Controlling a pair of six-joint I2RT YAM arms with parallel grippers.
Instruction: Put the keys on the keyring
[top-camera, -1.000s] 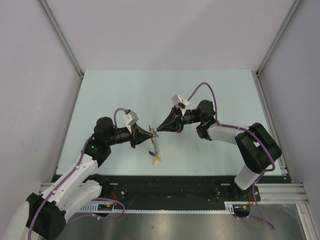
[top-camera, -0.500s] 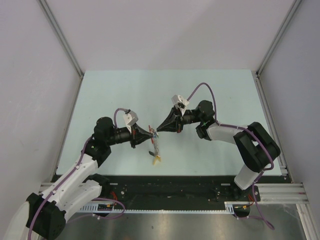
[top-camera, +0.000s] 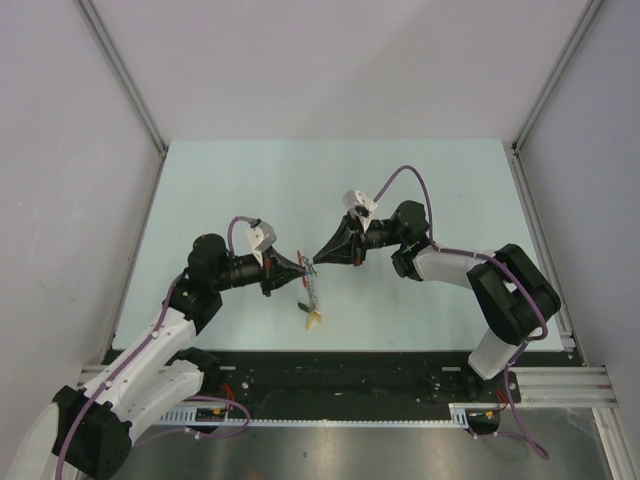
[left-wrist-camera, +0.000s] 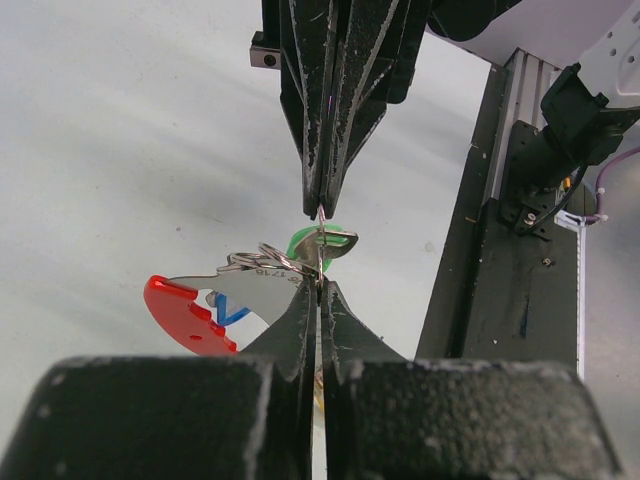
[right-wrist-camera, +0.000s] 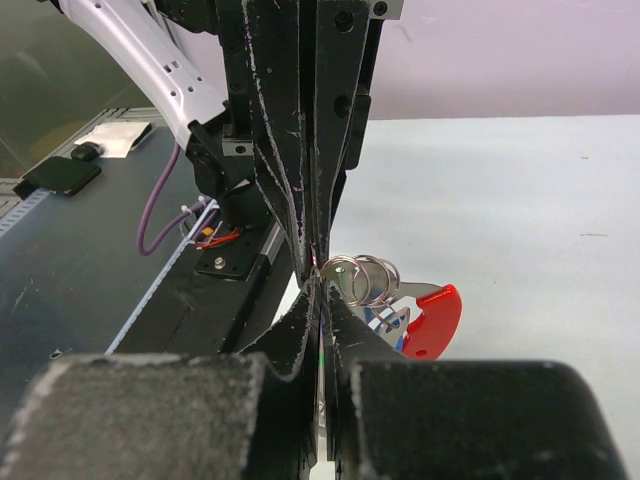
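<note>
**Both hands pinched at the ring, threading under way**

Grey walls close in a pale green tabletop, and your two arms reach inward to meet over its middle. The left hand comes at the keyring from its left and the right hand from its right. Both are closed tip to tip on what looks like the ring's thin wire, almost nose to nose.

By my reading you are mid-threading. The green key sits right at the wire between the two tips, but you cannot tell whether it is already on. The blue key shows beside the keyring's red segment. Whether it is attached is also unclear, so treat both keys as work left.

The overhead view gives you only the layout. It shows the keyring as a thin strip trailing from the tips toward the arm bases, with its yellow tag at the far end. The left wrist view alone shows the green head clearly. The right wrist view hides it but shows the wire coils more cleanly, just right of the pinch.
</note>
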